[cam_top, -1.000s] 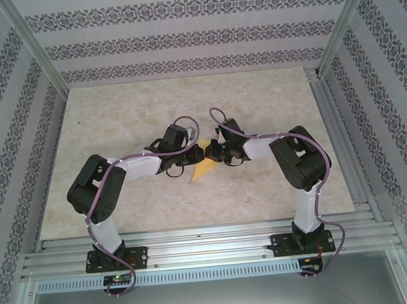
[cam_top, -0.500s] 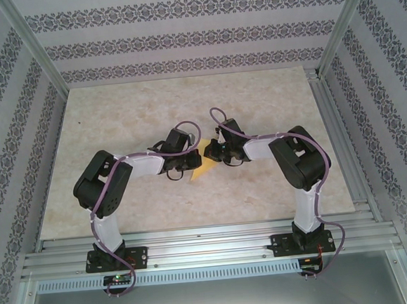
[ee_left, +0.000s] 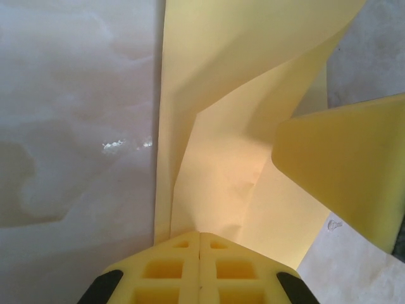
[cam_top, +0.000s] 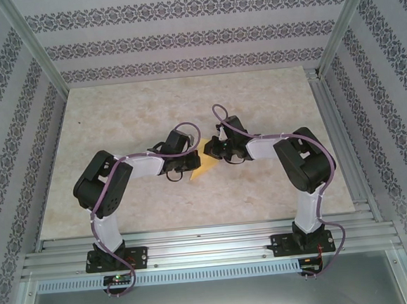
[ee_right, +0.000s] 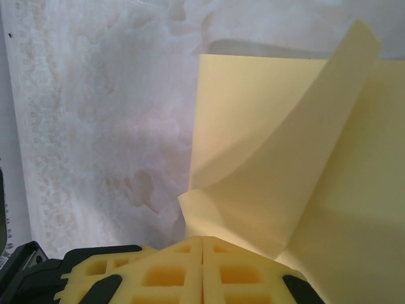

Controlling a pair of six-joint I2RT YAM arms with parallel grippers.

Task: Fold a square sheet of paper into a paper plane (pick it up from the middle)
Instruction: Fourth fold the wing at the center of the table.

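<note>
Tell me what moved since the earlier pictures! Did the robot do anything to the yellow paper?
Only small shifts. The left arm swung its elbow a little inward, and the right arm nudged its elbow outward, its wrist creeping slightly farther up the table. The left fingers finished pinching shut. The right fingers stayed shut on the yellow paper, which kept its spot between the arms.

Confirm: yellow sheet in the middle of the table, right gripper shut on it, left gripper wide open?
The left gripper is not open: the left wrist view shows it shut on the yellow sheet. The rest stands: sheet in the middle of the table, right gripper shut on it.
</note>
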